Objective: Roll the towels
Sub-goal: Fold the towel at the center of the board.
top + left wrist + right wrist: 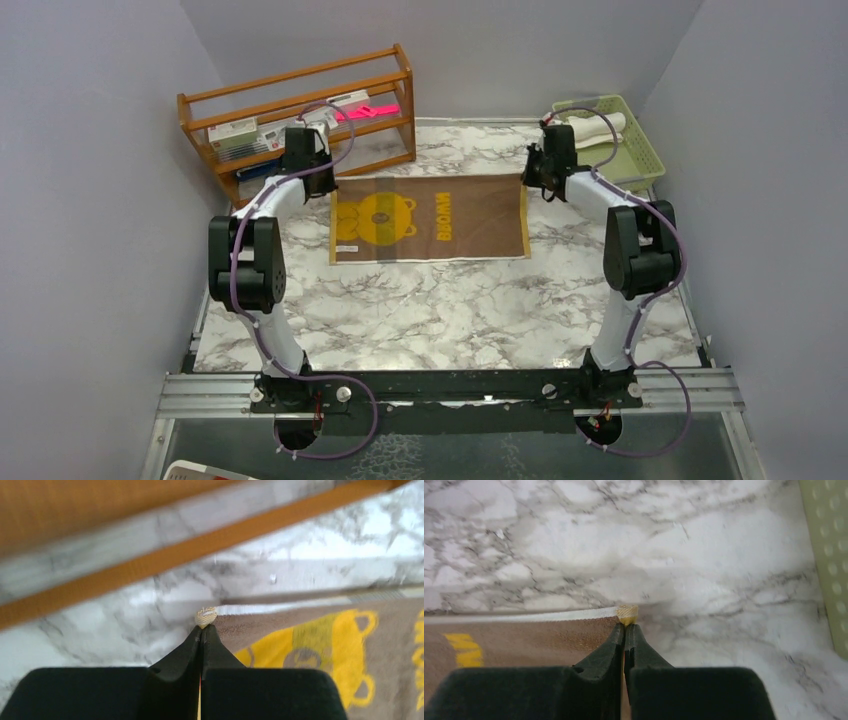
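A brown towel (430, 218) printed with a yellow bear and yellow letters lies flat on the marble table. My left gripper (328, 180) is shut on its far left corner (206, 616), and the towel (320, 650) spreads out to the right of it. My right gripper (528, 180) is shut on the far right corner (627, 613), and the towel (534, 640) spreads out to the left of it. A rolled cream-white towel (604, 128) lies in the pale green basket (648, 158). No plain mustard-yellow towel is in view.
A wooden rack (300, 100) with small boxes and a pink item stands at the back left, just behind my left gripper; its bar (175, 555) crosses the left wrist view. The basket's wall (830, 555) is close to the right of my right gripper.
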You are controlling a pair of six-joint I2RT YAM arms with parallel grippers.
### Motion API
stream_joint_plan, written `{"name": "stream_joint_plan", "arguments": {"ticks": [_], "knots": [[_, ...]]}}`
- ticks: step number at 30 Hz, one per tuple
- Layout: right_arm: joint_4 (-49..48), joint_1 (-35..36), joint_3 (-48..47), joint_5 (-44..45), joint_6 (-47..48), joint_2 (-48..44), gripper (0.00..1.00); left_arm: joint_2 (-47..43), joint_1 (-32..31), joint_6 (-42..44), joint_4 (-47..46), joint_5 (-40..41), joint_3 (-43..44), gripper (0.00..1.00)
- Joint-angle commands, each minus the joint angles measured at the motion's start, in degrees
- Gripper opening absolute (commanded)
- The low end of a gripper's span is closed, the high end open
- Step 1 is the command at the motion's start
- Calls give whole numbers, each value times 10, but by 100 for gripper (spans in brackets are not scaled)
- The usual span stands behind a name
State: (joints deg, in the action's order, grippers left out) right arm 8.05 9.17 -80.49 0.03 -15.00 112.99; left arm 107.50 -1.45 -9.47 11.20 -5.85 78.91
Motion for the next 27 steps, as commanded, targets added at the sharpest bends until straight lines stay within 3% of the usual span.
{"name": "stream_joint_plan", "arguments": {"ticks": [1,8,19,27], "knots": [[-45,-13,66,47,-16,-65,1,-73,3,16,-65,12,-94,0],[-102,-13,133,25,-55,-104,1,-92,3,-24,-102,-39,-160,0],[-239,-28,178,42,-52,-113,1,-116,4,31,-244,17,-201,0],[-342,-29,309,91,-55,-185,1,-156,5,33,-295,29,-265,0]]}}
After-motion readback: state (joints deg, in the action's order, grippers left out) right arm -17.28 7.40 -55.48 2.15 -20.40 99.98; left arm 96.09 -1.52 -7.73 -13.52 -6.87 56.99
